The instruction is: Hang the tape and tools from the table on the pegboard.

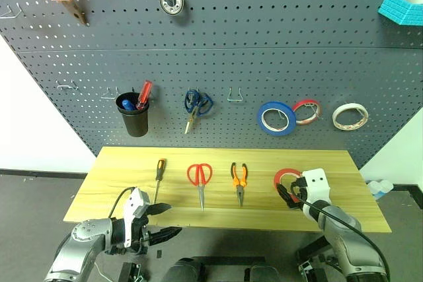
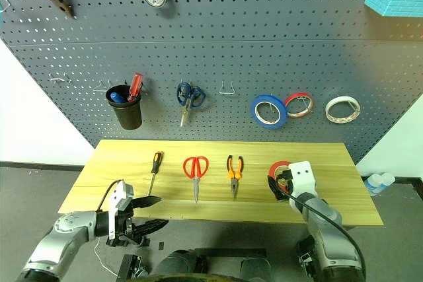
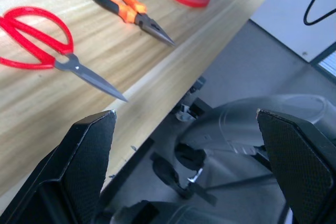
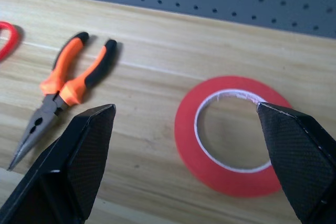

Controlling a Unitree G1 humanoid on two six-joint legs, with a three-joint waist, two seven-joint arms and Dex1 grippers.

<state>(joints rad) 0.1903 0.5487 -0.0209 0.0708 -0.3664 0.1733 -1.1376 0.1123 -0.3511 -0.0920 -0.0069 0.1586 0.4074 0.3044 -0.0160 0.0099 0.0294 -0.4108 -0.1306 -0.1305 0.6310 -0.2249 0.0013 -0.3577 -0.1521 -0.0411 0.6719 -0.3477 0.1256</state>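
Nearest, the left gripper (image 1: 160, 221) hangs at the table's near left edge with its fingers spread wide and nothing between them. The right gripper (image 4: 186, 145) hovers over the near right part of the table (image 1: 119, 163), jaws equally wide and empty, aimed at the tape (image 4: 231, 135); whether a fingertip already touches the ring is hard to judge from here.

On the tabletop all four task items lie flat in a row, well apart: the screwdriver (image 1: 158, 175) at the left, then the red scissors (image 1: 199, 179), the pliers (image 1: 238, 179), and the red tape at the right.

Farther back, the pegboard (image 1: 264, 31) carries a cup, blue scissors and three other tape rolls, with a bare wire hook (image 1: 234, 96) in the middle.

So nothing is hung yet: the job looks to be at its opening reach, with all four pick-ups and hangings left.
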